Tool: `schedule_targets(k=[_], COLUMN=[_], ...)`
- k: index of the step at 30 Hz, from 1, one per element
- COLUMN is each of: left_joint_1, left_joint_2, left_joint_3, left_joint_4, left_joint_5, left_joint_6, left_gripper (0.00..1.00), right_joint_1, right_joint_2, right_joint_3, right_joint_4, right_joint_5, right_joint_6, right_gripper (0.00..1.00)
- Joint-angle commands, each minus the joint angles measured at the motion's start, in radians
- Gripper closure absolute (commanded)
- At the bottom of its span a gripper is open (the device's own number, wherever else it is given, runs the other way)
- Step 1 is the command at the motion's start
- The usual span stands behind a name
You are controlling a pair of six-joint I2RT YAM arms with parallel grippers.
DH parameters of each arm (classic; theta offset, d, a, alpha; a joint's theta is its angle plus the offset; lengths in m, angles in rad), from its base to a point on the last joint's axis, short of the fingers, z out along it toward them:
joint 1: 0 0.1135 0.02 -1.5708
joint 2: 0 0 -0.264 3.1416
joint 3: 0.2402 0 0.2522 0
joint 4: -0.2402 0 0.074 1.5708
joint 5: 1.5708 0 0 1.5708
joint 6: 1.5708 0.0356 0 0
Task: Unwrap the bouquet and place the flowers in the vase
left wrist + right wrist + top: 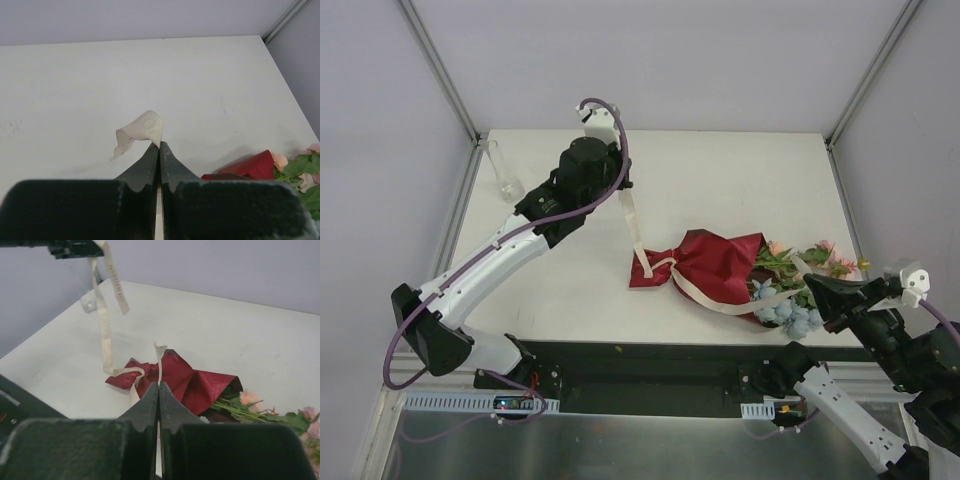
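Note:
The bouquet lies on its side on the white table, its dark red wrapping pointing left and its flowers spilling out to the right. A cream ribbon circles the narrow end. My left gripper is raised above the table, shut on one ribbon end, which hangs slack down to the wrap. My right gripper hovers over the blooms, shut on the other ribbon end. The clear glass vase stands at the far left, behind the left arm.
Metal frame posts rise at the table's back corners, with walls close on both sides. A dark strip runs along the near edge between the arm bases. Bare tabletop lies behind the bouquet.

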Motion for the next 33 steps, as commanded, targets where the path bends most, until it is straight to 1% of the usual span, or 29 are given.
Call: schedule_targets(k=[1, 2, 4, 5, 6, 7, 8, 10, 11, 12, 14, 16, 17, 18, 19, 20, 22, 23, 24, 25, 26, 28, 29, 31, 32, 33], left_joint_1=[-0.004, -0.001, 0.005, 0.007, 0.011, 0.014, 0.020, 0.043, 0.054, 0.065, 0.103, 0.147, 0.166, 0.180, 0.210, 0.223, 0.259, 0.269, 0.280, 0.287, 0.299, 0.304, 0.309, 0.316, 0.321, 0.330], left_joint_2=[0.072, 0.088, 0.138, 0.156, 0.188, 0.204, 0.217, 0.251, 0.263, 0.283, 0.305, 0.336, 0.345, 0.365, 0.374, 0.392, 0.408, 0.415, 0.435, 0.446, 0.458, 0.498, 0.516, 0.529, 0.530, 0.529], left_joint_3=[0.121, 0.137, 0.181, 0.195, 0.210, 0.241, 0.256, 0.296, 0.308, 0.324, 0.362, 0.393, 0.401, 0.416, 0.418, 0.421, 0.424, 0.427, 0.430, 0.436, 0.447, 0.482, 0.490, 0.500, 0.502, 0.502], left_joint_4=[0.042, 0.053, 0.063, 0.074, 0.076, 0.076, 0.079, 0.080, 0.080, 0.082, 0.083, 0.082, 0.083, 0.082, 0.082, 0.082, 0.076, 0.071, 0.065, 0.050, 0.039, 0.002, -0.027, -0.055, -0.088, -0.099], left_joint_5=[-0.072, -0.078, -0.080, -0.080, -0.084, -0.084, -0.081, -0.068, -0.060, -0.052, -0.028, 0.021, 0.035, 0.053, 0.095, 0.121, 0.173, 0.239, 0.273, 0.322, 0.407, 0.458, 0.497, 0.528, 0.544, 0.575], left_joint_6=[0.105, 0.113, 0.117, 0.126, 0.130, 0.133, 0.131, 0.128, 0.122, 0.116, 0.099, 0.081, 0.056, 0.042, 0.012, -0.004, -0.045, -0.057, -0.067, -0.073, -0.071, -0.067, -0.065, -0.068, -0.071, -0.073], left_gripper=[1.00, 1.00, 1.00, 1.00, 1.00, 1.00, 1.00, 1.00, 1.00, 1.00, 1.00, 1.00, 1.00, 1.00, 0.99, 0.98, 0.94, 0.91, 0.88, 0.82, 0.80, 0.76, 0.74, 0.67, 0.58, 0.52], right_joint_1=[0.001, 0.001, 0.001, 0.003, 0.001, 0.001, 0.003, 0.001, 0.003, 0.004, 0.004, 0.012, 0.019, 0.023, 0.024, 0.024, 0.024, 0.026, 0.027, 0.029, 0.036, 0.056, 0.082, 0.105, 0.124, 0.130], right_joint_2=[0.008, 0.016, 0.048, 0.060, 0.079, 0.088, 0.099, 0.141, 0.160, 0.201, 0.270, 0.315, 0.364, 0.387, 0.410, 0.459, 0.517, 0.581, 0.615, 0.651, 0.710, 0.770, 0.828, 0.890, 0.949, 0.980], right_joint_3=[-0.017, -0.029, -0.069, -0.086, -0.108, -0.135, -0.181, -0.221, -0.246, -0.252, -0.250, -0.237, -0.226, -0.202, -0.195, -0.192, -0.194, -0.197, -0.200, -0.204, -0.207, -0.203, -0.197, -0.169, -0.136, -0.119], right_joint_4=[0.046, 0.053, 0.095, 0.118, 0.176, 0.210, 0.243, 0.325, 0.347, 0.391, 0.422, 0.413, 0.362, 0.328, 0.297, 0.256, 0.238, 0.246, 0.257, 0.273, 0.315, 0.356, 0.384, 0.386, 0.370, 0.358], right_joint_5=[-0.229, -0.339, -0.473, -0.574, -0.620, -0.660, -0.732, -0.800, -0.866, -0.903, -0.996, -1.041, -1.041, -1.006, -0.901, -0.847, -0.759, -0.710, -0.701, -0.693, -0.684, -0.672, -0.658, -0.618, -0.584, -0.572], right_joint_6=[-0.016, -0.003, 0.033, 0.055, 0.113, 0.138, 0.158, 0.237, 0.253, 0.268, 0.288, 0.267, 0.238, 0.212, 0.190, 0.169, 0.167, 0.167, 0.167, 0.176, 0.190, 0.217, 0.224, 0.237, 0.239, 0.239], right_gripper=[0.99, 0.99, 0.99, 0.99, 0.99, 0.99, 0.99, 0.99, 0.99, 0.99, 0.99, 0.99, 0.99, 0.99, 0.99, 0.99, 0.99, 0.99, 0.99, 0.99, 0.99, 0.99, 0.99, 0.99, 0.99, 0.96])
